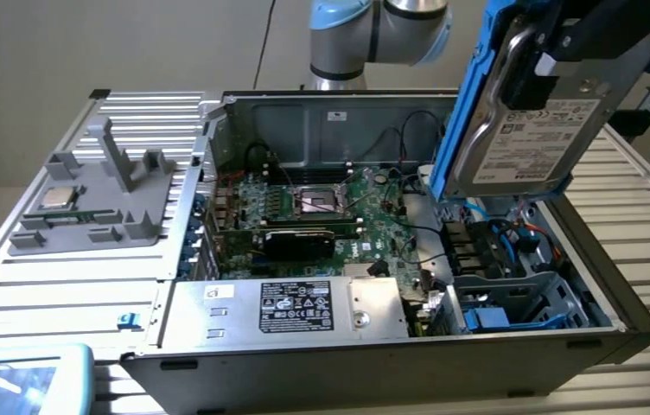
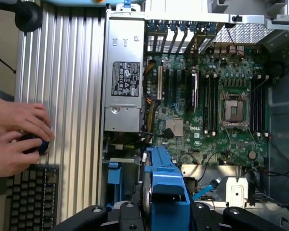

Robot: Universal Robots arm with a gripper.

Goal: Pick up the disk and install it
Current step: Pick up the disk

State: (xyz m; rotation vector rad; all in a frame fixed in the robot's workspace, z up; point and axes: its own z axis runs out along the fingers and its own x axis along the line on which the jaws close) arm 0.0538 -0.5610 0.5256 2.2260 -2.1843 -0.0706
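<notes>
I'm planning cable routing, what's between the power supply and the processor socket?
A black expansion card standing on the motherboard, in the exterior view.

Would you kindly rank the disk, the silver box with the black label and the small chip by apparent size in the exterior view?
1. disk, though it hangs close to the camera, so its lead over the silver box is unsure.
2. silver box.
3. chip, clearly smallest.

Exterior view looks obliquely down on the computer case (image 1: 360, 372); wrist view faces straight down, sharing the motherboard (image 1: 383, 226) (image 2: 207, 132).
</notes>
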